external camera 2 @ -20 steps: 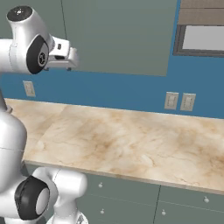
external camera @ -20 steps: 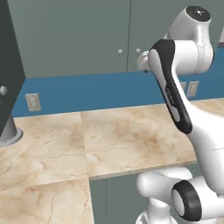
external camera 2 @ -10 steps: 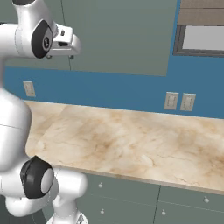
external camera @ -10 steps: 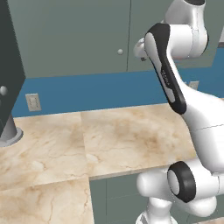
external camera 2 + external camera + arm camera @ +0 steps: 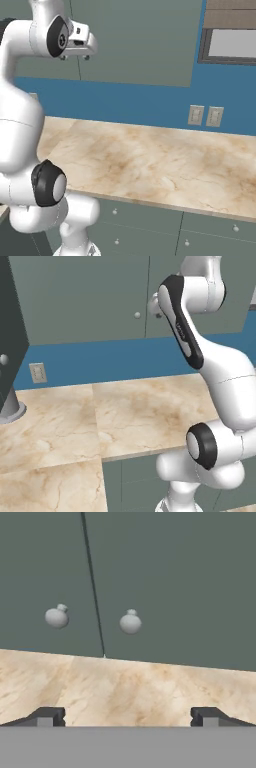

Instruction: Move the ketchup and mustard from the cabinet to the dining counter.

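Blue wall (image 5: 150, 102) runs behind the marble counter (image 5: 135, 411) you face, with pale sockets (image 5: 205, 116) set in it on the right and one more socket (image 5: 36, 372) at the left. Above that wall hangs the cabinet (image 5: 85, 296), grey-green, both of its flat doors closed, so you cannot see the ketchup or the mustard from where you stand.

Your arm (image 5: 190, 341) reaches up to cabinet height, and the pincer (image 5: 74, 56) sits just in front of the lower edge of the doors, near the seam between them. Look through the hand view: the two round pale knobs, the left knob (image 5: 56, 617) and the right knob (image 5: 130, 622), sit either side of the dark seam, close together. The pincer's two dark fingertips (image 5: 47, 716) stand wide apart at the bottom of that view, released and grasping nothing. The right knob lies between the fingertips but further ahead, not touching them; the left knob lines up roughly with the left tip.

Below the counter you see grey-green fronts (image 5: 145, 230) with small knobs. At the far left a dark panel (image 5: 11, 341) stands over a grey round base (image 5: 11, 408) resting on the counter.
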Available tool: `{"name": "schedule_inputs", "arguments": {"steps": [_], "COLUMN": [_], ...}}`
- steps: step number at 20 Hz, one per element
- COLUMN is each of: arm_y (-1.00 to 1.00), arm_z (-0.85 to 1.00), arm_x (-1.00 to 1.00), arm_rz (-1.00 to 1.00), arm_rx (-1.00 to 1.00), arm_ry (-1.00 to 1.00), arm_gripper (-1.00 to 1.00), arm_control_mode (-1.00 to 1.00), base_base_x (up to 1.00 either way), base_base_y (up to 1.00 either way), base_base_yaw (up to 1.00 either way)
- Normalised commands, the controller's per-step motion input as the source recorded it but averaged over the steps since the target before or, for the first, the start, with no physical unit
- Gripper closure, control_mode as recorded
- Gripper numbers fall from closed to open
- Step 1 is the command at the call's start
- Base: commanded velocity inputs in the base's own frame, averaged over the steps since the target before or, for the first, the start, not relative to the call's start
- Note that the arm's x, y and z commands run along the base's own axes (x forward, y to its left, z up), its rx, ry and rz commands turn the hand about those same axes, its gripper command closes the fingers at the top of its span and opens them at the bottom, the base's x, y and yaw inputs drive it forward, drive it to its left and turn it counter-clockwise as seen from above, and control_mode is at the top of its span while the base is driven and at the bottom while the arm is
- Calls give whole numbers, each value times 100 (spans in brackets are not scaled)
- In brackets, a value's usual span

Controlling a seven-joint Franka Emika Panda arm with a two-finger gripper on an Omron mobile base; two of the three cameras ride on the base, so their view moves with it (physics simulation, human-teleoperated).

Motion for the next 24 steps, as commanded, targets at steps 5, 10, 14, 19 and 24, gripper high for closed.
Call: {"name": "schedule_inputs", "arguments": {"steps": [5, 10, 14, 19, 24], "arm_y": [0, 0, 0, 0, 1], "arm_z": [0, -9, -22, -16, -15], "arm_x": [40, 40, 29, 29, 34], "arm_rz": [0, 0, 0, 0, 0], "arm_rx": [0, 0, 0, 0, 0], "arm_ry": [0, 0, 0, 0, 0], "arm_gripper": [-100, -100, -100, -100, -100], "arm_control_mode": [-100, -100, -100, -100, -100], "base_base_x": [0, 0, 0, 0, 0], "base_base_y": [0, 0, 0, 0, 0], "base_base_yaw": [0, 0, 0, 0, 0]}}
